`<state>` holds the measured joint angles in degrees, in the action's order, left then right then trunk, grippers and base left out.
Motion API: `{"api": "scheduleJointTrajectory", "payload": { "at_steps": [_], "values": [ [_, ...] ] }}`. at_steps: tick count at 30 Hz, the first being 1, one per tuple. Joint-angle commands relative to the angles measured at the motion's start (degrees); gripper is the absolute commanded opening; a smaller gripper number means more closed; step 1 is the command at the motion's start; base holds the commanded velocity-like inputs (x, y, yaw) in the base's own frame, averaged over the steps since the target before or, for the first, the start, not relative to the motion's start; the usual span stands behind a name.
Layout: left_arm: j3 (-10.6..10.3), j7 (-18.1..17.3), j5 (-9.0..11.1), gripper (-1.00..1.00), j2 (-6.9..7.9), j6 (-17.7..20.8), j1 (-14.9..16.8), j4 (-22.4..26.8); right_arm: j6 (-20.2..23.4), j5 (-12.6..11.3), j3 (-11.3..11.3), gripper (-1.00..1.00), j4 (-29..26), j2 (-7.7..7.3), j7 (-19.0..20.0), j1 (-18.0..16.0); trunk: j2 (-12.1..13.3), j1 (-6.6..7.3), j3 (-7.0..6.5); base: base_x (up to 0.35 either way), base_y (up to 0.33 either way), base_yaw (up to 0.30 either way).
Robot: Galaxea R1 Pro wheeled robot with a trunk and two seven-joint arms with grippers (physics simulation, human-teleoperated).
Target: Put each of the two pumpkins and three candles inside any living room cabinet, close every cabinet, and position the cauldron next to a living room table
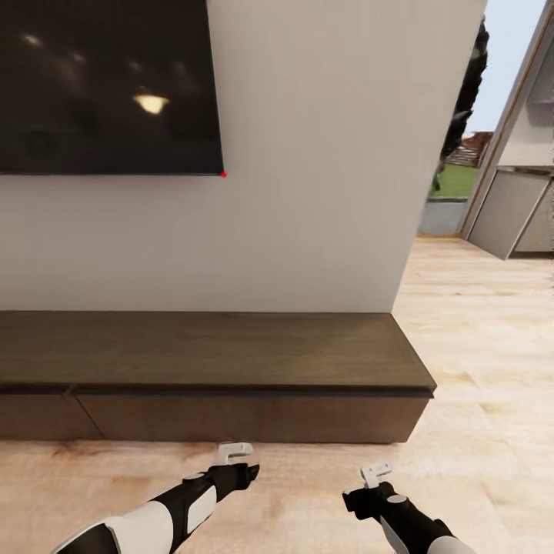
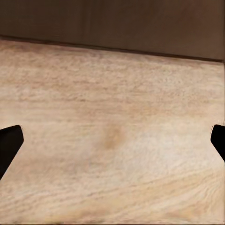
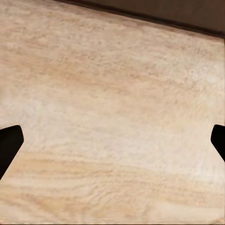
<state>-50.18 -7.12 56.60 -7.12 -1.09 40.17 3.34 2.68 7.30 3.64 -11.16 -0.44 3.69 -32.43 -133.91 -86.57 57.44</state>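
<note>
one long cabinet (image 1: 208, 369) runs sideways along the wall, straight ahead of both arms, drawer fronts flush and shut. wood floor (image 1: 462, 323) lies between it and the arms. left tool (image 1: 235, 453) sits nearer its front than right tool (image 1: 376, 473). both tools spread apart, holding nothing.

You're in a home living rm: big dark TV (image 1: 108, 85) on a white wall (image 1: 308, 192), long low dark-wood cabinet (image 1: 208, 354) right under it. Pale wood floor (image 1: 477, 323) runs past the cabinet's right end to a glass opening w/ lawn & trees outside.
</note>
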Motion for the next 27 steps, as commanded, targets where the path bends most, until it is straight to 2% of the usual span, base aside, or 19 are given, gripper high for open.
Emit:
{"api": "scheduleJointTrajectory", "payload": {
  "at_steps": [1,11,17,24,26,27],
  "values": [
    [0.0,0.0,0.0,1.00,0.00,0.0,0.0,0.0,0.0,0.0,0.0,1.00,0.0,0.00,0.0,0.0,0.0,0.00,0.00,-0.325,0.000,0.000],
    [0.0,-0.1,0.0,1.00,0.00,-0.1,-0.1,0.0,0.0,0.0,0.0,1.00,0.0,0.00,0.0,0.0,0.0,0.00,0.00,-0.317,0.000,0.000],
    [0.0,-0.1,0.1,1.00,-0.09,-0.2,-0.1,0.1,-0.6,0.0,0.0,1.00,0.0,-0.07,0.0,0.0,0.0,0.00,0.00,-0.061,0.000,0.000],
    [0.0,0.1,0.0,1.00,-0.34,0.3,-0.3,2.0,-0.9,0.1,0.2,1.00,-0.2,0.00,0.0,0.0,2.8,1.54,-1.26,-0.002,0.000,0.000],
    [0.0,0.1,0.0,1.00,-0.36,1.5,-0.2,2.9,-0.8,0.1,0.2,1.00,-0.4,-0.14,-0.1,0.0,3.6,1.98,-1.62,0.000,0.000,0.000],
    [0.0,0.1,0.0,1.00,-0.31,4.8,-0.2,4.5,-0.8,0.1,0.1,1.00,-1.2,-0.27,-0.1,0.0,4.0,2.20,-1.79,0.000,0.000,0.000]
  ]
}}
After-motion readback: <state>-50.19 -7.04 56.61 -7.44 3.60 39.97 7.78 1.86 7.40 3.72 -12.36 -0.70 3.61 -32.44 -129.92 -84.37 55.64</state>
